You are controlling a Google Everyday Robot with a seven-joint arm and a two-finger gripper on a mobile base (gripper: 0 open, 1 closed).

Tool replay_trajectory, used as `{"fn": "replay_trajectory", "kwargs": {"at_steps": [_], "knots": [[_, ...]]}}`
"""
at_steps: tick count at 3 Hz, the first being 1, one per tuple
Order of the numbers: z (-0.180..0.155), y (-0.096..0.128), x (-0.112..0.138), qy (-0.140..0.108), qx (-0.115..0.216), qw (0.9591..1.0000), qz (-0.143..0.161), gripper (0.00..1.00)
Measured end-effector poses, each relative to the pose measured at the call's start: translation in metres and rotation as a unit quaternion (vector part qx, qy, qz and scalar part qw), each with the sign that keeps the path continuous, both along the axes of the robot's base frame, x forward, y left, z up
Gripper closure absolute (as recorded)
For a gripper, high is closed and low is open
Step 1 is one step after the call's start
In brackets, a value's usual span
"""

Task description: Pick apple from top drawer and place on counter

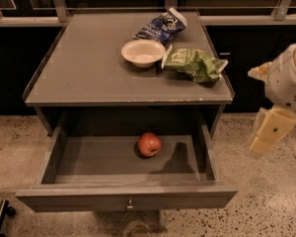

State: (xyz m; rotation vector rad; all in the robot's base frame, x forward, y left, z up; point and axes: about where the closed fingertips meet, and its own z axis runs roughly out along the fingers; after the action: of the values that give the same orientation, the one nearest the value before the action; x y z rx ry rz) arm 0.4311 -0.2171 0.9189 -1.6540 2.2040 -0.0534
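Right of bowl (143,52), green bag (195,63): snack (270,131)

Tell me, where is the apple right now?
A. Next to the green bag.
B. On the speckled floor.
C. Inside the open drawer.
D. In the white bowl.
C: the apple lies inside the pulled-out top drawer, below the counter, while the gripper hangs off to the right of the cabinet, apart from it.
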Motion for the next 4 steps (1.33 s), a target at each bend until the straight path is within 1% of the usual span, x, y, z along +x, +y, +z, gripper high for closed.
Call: {"fn": "replay_trajectory", "kwargs": {"at_steps": [1,2,3,4], "knots": [[-0.075,0.013,-0.008,0.012,0.093,0.9955,0.010,0.00],[-0.071,0.022,0.003,-0.020,0.133,0.9909,0.000,0.00],[-0.070,0.023,0.003,-0.020,0.133,0.9909,-0.001,0.00],[-0.105,0.023,0.004,0.024,0.168,0.9854,-0.014,0.00]]}}
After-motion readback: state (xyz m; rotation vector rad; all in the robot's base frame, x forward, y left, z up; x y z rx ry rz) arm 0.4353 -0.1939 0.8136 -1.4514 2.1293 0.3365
